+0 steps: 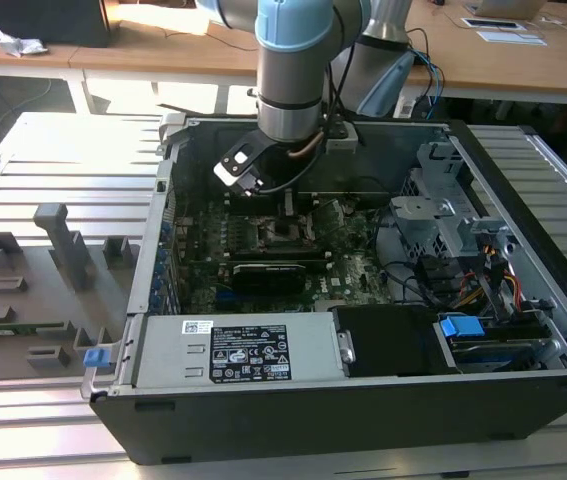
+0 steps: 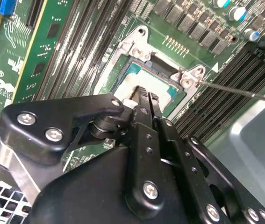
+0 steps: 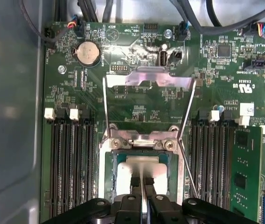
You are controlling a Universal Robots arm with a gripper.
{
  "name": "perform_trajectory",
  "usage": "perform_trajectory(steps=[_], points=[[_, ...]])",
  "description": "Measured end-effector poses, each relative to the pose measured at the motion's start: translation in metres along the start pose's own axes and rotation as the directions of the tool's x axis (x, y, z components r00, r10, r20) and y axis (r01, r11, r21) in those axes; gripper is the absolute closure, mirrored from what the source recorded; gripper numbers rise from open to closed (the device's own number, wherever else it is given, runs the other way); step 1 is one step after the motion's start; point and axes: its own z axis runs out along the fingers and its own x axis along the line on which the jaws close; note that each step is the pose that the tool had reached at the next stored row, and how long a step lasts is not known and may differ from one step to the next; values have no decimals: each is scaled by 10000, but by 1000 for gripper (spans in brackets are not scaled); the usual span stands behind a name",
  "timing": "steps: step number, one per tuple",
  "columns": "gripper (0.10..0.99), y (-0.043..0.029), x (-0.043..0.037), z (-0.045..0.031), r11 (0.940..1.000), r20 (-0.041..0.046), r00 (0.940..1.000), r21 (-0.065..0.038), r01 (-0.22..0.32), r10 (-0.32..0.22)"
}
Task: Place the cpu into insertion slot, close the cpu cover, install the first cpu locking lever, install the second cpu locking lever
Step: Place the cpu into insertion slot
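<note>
A slatted metal table [image 1: 53, 150] carries an open computer case [image 1: 363, 420], with 1 white-stickered power supply [image 1: 243, 360] at the front. The arm [image 1: 293, 80] drops straight down inside. The gripper [image 3: 142, 184] has its jaws nearly pressed together, tips on the cpu [image 3: 141, 163], which lies in the insertion slot [image 3: 111, 182]. The cpu cover [image 3: 158, 79] stands open.

grey arm [image 1: 288, 95]; black screwed gripper [image 2: 145, 94]
</note>
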Motion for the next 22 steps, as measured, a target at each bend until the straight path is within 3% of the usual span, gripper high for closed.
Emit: perform_trajectory(steps=[5, 8, 10, 13, 18, 22], points=[[918, 121, 4, -19, 9999, -28, 10000, 101, 0, 0], [918, 159, 1, -88, 9998, -20, 10000, 183, 1, -1], [918, 164, 1, -170, 9998, -19, 10000, 203, 0, 1], [918, 174, 1, -410, 9998, -20, 10000, 222, 0, 1], [918, 181, 0, -647, 9997, -19, 10000, 231, 0, 1], [918, 185, 0, -779, 9997, -19, 10000, 233, 0, 1]])
